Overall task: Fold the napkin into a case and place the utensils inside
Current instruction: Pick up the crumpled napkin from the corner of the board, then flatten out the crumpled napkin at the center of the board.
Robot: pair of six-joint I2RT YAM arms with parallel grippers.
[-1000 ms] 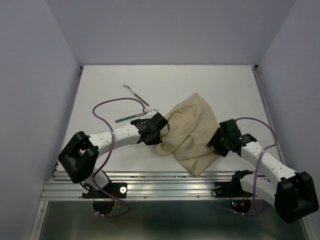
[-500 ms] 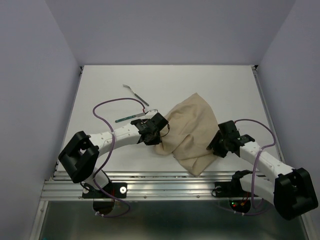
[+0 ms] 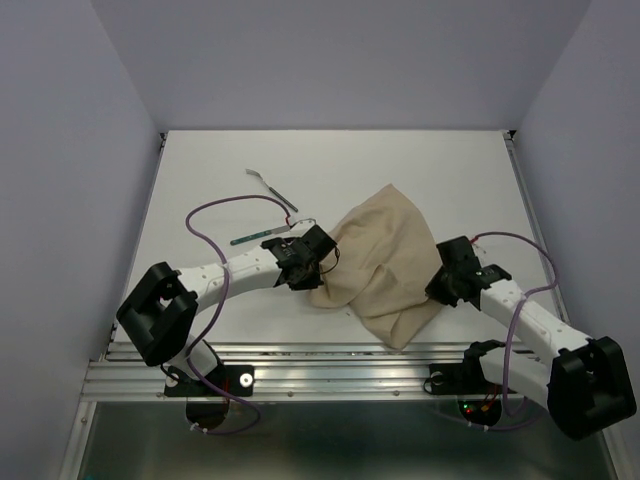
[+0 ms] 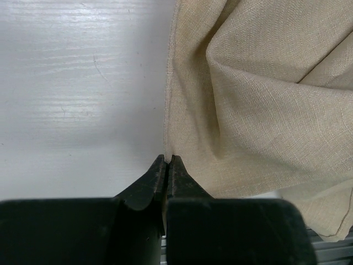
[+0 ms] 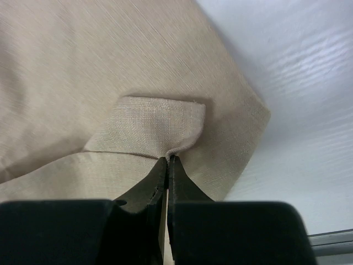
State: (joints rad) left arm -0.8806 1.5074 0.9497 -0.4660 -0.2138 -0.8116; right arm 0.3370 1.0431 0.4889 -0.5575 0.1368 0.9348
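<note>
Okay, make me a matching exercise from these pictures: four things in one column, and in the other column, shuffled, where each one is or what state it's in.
Column one
1. napkin
2. left gripper
3. right gripper
4. utensils

Column two
A. lying uncovered on the table, beyond the left arm
B. shut on a turned-over flap of the napkin
C. shut at the napkin's straight hemmed edge
D. rumpled in a heap between the two arms

Pairs: 1-D, 2-C, 3-B, 4-A
</note>
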